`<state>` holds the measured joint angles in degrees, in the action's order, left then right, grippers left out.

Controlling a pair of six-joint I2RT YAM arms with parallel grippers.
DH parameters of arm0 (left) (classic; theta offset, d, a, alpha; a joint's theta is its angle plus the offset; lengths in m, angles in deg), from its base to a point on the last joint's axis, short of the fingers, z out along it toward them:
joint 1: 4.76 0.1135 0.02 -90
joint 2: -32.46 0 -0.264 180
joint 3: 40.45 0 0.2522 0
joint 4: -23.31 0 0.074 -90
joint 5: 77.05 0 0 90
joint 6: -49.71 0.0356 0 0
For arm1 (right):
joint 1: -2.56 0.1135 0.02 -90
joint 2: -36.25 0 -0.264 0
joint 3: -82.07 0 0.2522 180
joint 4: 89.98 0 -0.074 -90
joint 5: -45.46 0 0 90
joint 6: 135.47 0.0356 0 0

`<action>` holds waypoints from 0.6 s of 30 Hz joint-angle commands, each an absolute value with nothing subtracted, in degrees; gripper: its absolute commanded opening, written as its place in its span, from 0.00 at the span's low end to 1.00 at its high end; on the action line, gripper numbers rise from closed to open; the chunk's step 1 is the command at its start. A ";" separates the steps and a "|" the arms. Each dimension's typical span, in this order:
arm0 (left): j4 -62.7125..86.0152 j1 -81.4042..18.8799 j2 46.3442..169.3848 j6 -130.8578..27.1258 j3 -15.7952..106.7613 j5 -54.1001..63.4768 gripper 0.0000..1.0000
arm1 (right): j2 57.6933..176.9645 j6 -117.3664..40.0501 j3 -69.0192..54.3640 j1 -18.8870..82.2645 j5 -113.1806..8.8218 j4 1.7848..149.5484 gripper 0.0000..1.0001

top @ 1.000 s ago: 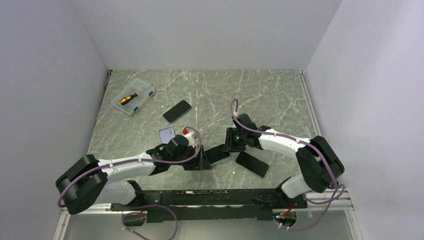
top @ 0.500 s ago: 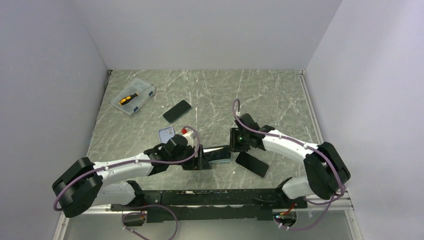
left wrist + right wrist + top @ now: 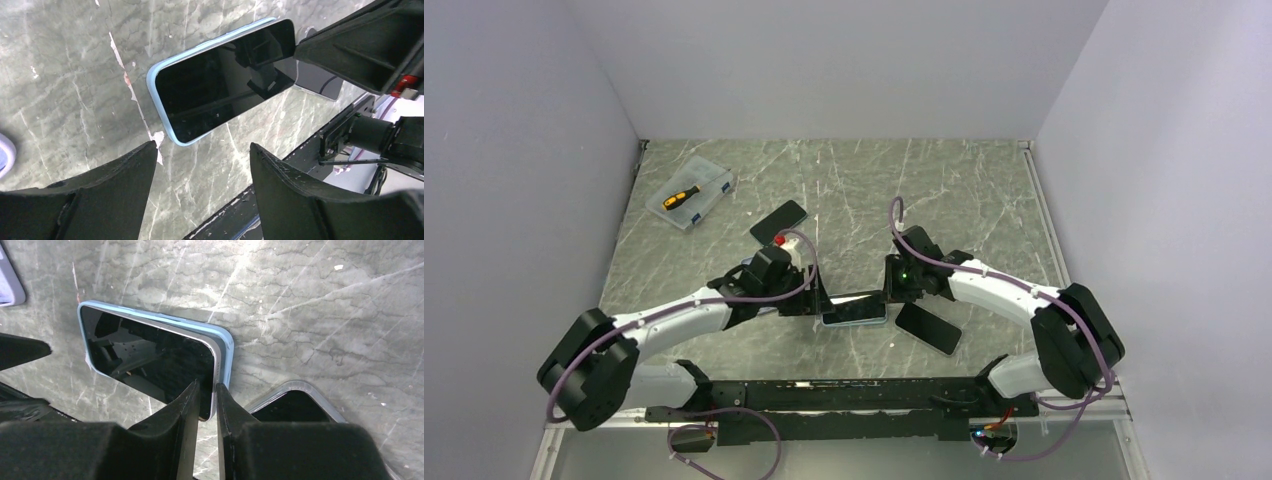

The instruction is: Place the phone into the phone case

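Observation:
A black-screened phone [image 3: 856, 311] lies in a light blue case [image 3: 151, 85] on the marble table, between my two grippers. My right gripper [image 3: 892, 293] is shut on the phone's right end [image 3: 207, 392]. That end sits a little proud of the case rim [image 3: 227, 345]. My left gripper [image 3: 816, 298] is open and empty. In the left wrist view it [image 3: 205, 170] hovers just short of the phone's [image 3: 225, 75] left end, touching nothing.
A second phone in a clear case [image 3: 929, 328] lies just right of my right gripper and shows in the right wrist view [image 3: 300, 407]. A bare black phone [image 3: 778, 221] and a clear toolbox [image 3: 689, 192] with a screwdriver sit further back. A lavender case [image 3: 7, 280] lies to the left.
My left gripper has drawn back and away from the phone's left end. The phone is tilted, its right end raised. My right gripper stays shut on its right end.

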<state>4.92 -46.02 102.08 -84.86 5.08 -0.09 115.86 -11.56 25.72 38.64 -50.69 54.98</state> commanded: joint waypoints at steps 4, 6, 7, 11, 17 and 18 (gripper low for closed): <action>8.65 -45.56 108.21 -82.44 7.86 -4.68 0.71 | 116.27 -10.93 25.13 38.93 -52.18 57.70 0.19; 9.09 -45.60 109.86 -82.54 8.00 -5.42 0.71 | 116.48 -10.85 25.44 39.01 -52.39 57.87 0.19; 9.07 -45.57 110.56 -82.50 8.15 -5.64 0.70 | 116.58 -10.80 25.62 39.01 -52.44 57.97 0.19; 11.30 -45.56 112.56 -82.37 8.16 -5.71 0.69 | 116.71 -10.49 26.27 39.21 -52.71 58.59 0.16; 11.41 -45.59 114.86 -81.61 9.04 -5.15 0.65 | 117.24 -10.43 26.29 39.30 -53.10 58.92 0.14; 11.29 -45.55 114.94 -81.47 9.32 -4.97 0.64 | 117.37 -10.41 26.35 39.30 -53.21 59.07 0.13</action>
